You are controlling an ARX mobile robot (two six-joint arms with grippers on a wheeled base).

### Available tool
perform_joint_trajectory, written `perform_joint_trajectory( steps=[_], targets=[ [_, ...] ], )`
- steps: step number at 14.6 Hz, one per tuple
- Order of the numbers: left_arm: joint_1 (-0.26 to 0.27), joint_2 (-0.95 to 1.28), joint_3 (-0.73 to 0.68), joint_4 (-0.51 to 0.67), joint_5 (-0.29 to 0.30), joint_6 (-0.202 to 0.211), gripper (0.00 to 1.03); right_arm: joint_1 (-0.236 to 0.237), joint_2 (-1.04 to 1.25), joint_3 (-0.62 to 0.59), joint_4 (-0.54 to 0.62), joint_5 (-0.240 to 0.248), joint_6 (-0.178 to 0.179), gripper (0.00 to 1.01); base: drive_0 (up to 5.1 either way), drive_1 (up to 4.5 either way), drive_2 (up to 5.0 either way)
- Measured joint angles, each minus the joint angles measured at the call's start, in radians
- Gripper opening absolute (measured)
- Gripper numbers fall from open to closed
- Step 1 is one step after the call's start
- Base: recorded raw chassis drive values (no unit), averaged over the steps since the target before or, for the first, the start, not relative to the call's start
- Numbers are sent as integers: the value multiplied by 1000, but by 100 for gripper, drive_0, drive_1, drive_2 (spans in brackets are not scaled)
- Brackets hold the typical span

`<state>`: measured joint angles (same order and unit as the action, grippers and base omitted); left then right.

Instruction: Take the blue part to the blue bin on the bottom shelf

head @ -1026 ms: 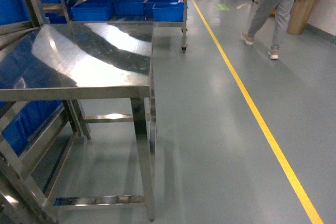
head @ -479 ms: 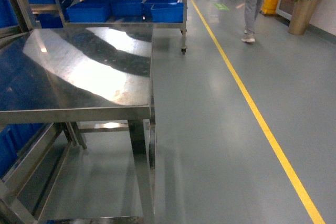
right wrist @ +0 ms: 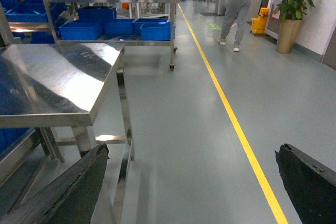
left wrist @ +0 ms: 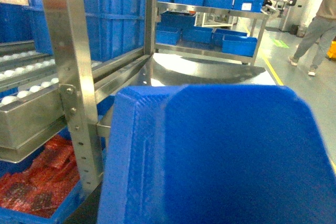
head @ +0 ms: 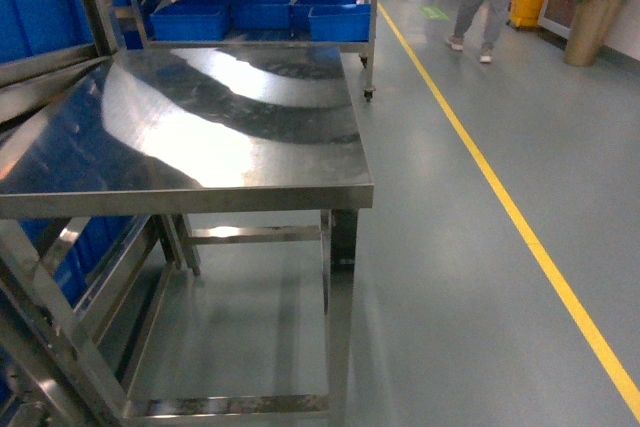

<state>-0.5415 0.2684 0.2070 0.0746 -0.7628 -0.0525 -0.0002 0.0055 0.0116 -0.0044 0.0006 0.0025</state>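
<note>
Blue part [left wrist: 220, 156] fills left wrist view beside roller-lane bottom shelf [left wrist: 26, 90].

My head camera looks forward and down over the steel table [head: 220, 137]. My left wrist camera sits close behind a blue part [left wrist: 220, 156], facing the rack post [left wrist: 71, 77]. My right wrist camera looks low along the aisle, sharing the table [right wrist: 52, 82] and yellow floor line [right wrist: 231, 114].

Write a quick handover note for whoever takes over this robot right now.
Right gripper: open, empty, over floor beside the steel table.
Left gripper: fingers hidden; a large blue part fills its camera, probably held.
Roller shelf sits to its left, a blue bin holding red pieces beneath.
Done: part seemingly picked. Left: place it in the bottom-shelf bin.
</note>
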Motion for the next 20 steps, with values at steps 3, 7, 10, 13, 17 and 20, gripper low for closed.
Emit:
perform_joint_trajectory(
  steps=[3, 7, 10, 13, 17, 20],
  targets=[
    [0, 0, 0, 0, 0, 0, 43, 0, 0, 0, -1, 0, 0, 98, 3, 414, -407],
    [0, 0, 0, 0, 1, 0, 43, 0, 0, 0, -1, 0, 0, 98, 3, 414, -407],
    [0, -1, 0, -3, 0, 0, 43, 0, 0, 0, 2, -1, 0, 98, 3, 414, -407],
    [0, -1, 0, -1, 0, 0, 43, 0, 0, 0, -1, -1, 0, 98, 3, 414, -407],
    [0, 0, 0, -1, 0, 0, 43, 0, 0, 0, 1, 0, 0, 98, 3, 414, -407],
    [0, -1, 0, 1, 0, 0, 43, 0, 0, 0, 1, 0, 0, 98, 3, 414, -407]
  ],
)
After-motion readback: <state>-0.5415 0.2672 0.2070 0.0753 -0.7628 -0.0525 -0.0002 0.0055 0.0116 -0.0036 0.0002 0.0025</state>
